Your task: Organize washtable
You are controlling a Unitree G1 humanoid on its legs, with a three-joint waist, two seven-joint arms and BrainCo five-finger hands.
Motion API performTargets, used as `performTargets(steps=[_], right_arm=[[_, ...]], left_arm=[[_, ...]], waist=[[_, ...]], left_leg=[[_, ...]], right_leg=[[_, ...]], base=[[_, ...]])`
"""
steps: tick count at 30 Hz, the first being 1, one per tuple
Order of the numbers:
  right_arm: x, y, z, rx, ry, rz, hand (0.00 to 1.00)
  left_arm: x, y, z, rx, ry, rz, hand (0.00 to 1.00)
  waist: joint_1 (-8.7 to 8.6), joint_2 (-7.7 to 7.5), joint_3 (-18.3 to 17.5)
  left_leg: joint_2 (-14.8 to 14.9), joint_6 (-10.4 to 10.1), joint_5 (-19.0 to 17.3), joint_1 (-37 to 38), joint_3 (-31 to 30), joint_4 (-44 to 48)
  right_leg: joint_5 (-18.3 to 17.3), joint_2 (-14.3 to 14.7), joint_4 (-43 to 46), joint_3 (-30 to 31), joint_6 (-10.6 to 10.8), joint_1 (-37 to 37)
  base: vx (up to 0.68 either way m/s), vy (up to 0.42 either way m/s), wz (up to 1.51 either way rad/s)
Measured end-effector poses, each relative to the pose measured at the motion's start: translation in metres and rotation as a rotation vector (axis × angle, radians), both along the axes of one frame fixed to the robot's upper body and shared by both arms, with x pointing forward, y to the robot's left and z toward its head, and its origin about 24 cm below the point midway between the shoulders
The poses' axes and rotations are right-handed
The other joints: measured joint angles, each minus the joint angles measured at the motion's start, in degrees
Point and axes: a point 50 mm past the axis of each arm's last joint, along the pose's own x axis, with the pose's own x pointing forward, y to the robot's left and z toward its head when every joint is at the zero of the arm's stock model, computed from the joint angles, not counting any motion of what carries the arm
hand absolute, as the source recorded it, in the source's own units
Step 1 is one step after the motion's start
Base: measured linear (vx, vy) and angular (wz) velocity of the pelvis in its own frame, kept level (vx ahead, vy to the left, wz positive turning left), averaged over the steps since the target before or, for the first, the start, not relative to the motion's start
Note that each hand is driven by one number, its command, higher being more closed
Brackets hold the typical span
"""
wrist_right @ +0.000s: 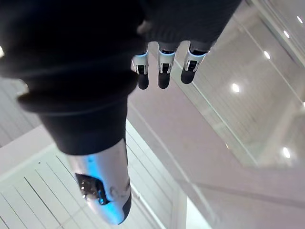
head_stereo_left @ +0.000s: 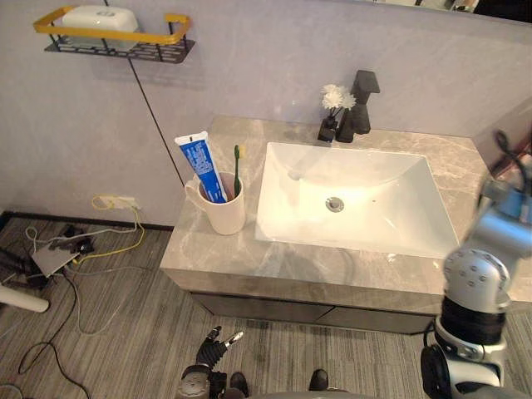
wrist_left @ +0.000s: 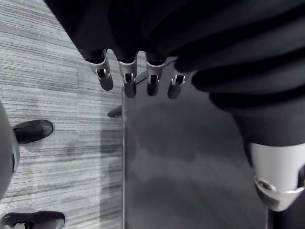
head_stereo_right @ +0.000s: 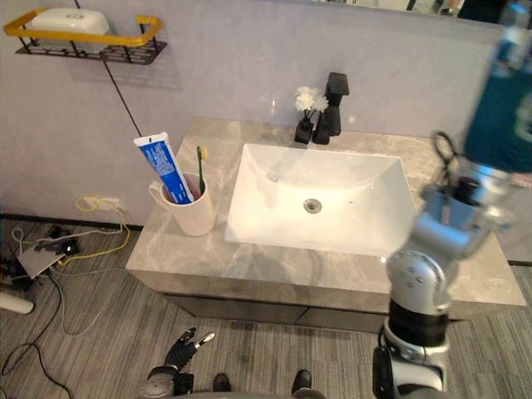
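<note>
A cream mug (head_stereo_left: 223,208) stands on the marble washtable (head_stereo_left: 224,258), left of the white sink (head_stereo_left: 349,199). In the mug stand a blue and white toothpaste tube (head_stereo_left: 199,165) and a green toothbrush (head_stereo_left: 238,168). A small black vase of white flowers (head_stereo_left: 334,108) sits beside the black faucet (head_stereo_left: 359,104) at the back. My left hand (head_stereo_left: 213,342) hangs low in front of the cabinet, open and holding nothing; its straight fingers (wrist_left: 128,76) point at the floor. My right arm is raised at the right; its hand (wrist_right: 163,67) is open and bare, fingers relaxed.
A black wall shelf with a yellow rail (head_stereo_left: 116,37) carries a white soap box (head_stereo_left: 100,17) at the upper left. Cables and a power strip (head_stereo_left: 58,249) lie on the floor left of the cabinet. The counter right of the sink (head_stereo_left: 453,162) is bare.
</note>
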Motion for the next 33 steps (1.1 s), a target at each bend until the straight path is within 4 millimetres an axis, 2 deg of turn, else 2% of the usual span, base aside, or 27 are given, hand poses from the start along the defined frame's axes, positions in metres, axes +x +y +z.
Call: performTargets(steps=[4,5,6,7,10,13,14,17,20,24,28,33], right_arm=[[-0.011,-0.035,-0.042,0.116,0.228,-0.214,0.00],[-0.013,-0.043,-0.058,0.148,0.327,-0.267,0.00],[-0.018,-0.054,-0.085,0.215,0.475,-0.341,0.00],[-0.023,-0.061,-0.103,0.273,0.551,-0.392,0.00],[-0.029,-0.070,-0.125,0.362,0.652,-0.454,0.00],[-0.038,-0.074,-0.146,0.409,0.737,-0.499,0.00],[-0.042,-0.076,-0.165,0.456,0.821,-0.519,0.00],[-0.053,-0.063,-0.216,0.615,1.016,-0.496,0.00],[-0.061,-0.042,-0.251,0.688,1.167,-0.436,0.00],[-0.069,-0.015,-0.280,0.714,1.321,-0.342,0.00],[-0.080,0.008,-0.322,0.759,1.526,-0.226,0.00],[-0.090,0.028,-0.353,0.765,1.682,-0.095,0.00]], left_arm=[[-0.006,-0.006,-0.004,-0.005,0.033,-0.013,0.00],[-0.006,-0.007,-0.004,-0.008,0.034,-0.013,0.00],[-0.007,-0.011,-0.005,-0.017,0.035,-0.012,0.00],[-0.007,-0.012,-0.005,-0.021,0.034,-0.012,0.00],[-0.008,-0.011,-0.005,-0.018,0.037,-0.010,0.00],[-0.008,-0.011,-0.005,-0.016,0.038,-0.010,0.00],[-0.008,-0.011,-0.005,-0.014,0.038,-0.011,0.00],[-0.011,-0.012,-0.006,-0.013,0.043,-0.004,0.00],[-0.012,-0.013,-0.006,-0.012,0.045,0.019,0.00],[-0.012,-0.015,-0.006,-0.023,0.043,0.051,0.00],[-0.012,-0.017,-0.006,-0.029,0.043,0.055,0.00],[-0.011,-0.017,-0.006,-0.032,0.044,0.057,0.00]], waist=[[-1.95,1.14,-0.9],[-1.98,1.37,-1.1],[-2.00,1.81,-1.5],[-2.19,2.02,-1.6],[-3.11,2.06,-1.7],[-3.22,2.08,-2.0],[-3.13,1.95,-2.4],[-3.14,2.40,-3.0],[-3.06,2.55,-3.1],[-2.97,2.60,-3.3],[-2.63,2.59,-3.3],[-1.34,2.58,-3.2]], left_leg=[[0.2,-0.1,-0.4,0.0,0.7,0.0],[0.3,-0.3,-0.6,0.0,1.0,0.0],[0.3,-0.4,-0.7,0.0,1.5,0.0],[0.3,-0.4,-0.8,0.0,1.5,0.0],[0.3,-0.4,-0.8,0.0,1.5,0.0],[0.3,-0.4,-0.8,-0.1,1.6,0.1],[0.3,-0.4,-0.8,-0.1,1.6,0.1],[0.3,-0.4,-0.8,0.0,1.7,0.2],[0.5,-0.4,-0.9,0.8,2.0,0.3],[0.6,-0.5,-0.9,1.2,3.0,0.2],[1.1,-0.6,-1.0,1.8,3.0,0.1],[1.5,-0.9,-1.1,1.9,2.8,0.1]], right_leg=[[0.0,0.1,0.0,0.7,0.0,-0.5],[0.0,0.1,0.0,1.1,0.0,-0.7],[0.0,0.2,0.0,1.6,0.0,-1.1],[0.0,0.2,0.0,1.7,0.0,-1.1],[0.0,0.2,-0.2,1.7,0.0,-1.2],[0.0,0.2,-0.2,1.7,0.1,-1.2],[0.0,0.2,-0.2,1.7,0.1,-1.2],[0.0,0.1,-0.3,1.6,0.1,-1.0],[-0.1,0.1,-0.3,1.6,0.2,-0.3],[-0.7,0.0,-0.3,1.3,0.1,0.0],[-0.8,0.1,-0.3,0.9,-0.2,0.6],[-0.8,1.0,-0.3,0.8,-0.1,0.8]], base=[[0.01,-0.025,-0.12],[-0.01,-0.035,-0.20],[-0.02,-0.050,-0.19],[-0.02,-0.041,-0.12],[0.00,0.000,0.00],[-0.01,-0.012,0.00],[-0.02,-0.030,0.01],[-0.03,-0.037,0.00],[-0.05,-0.036,-0.02],[-0.06,-0.032,-0.05],[-0.02,-0.021,0.02],[0.01,-0.039,0.00]])
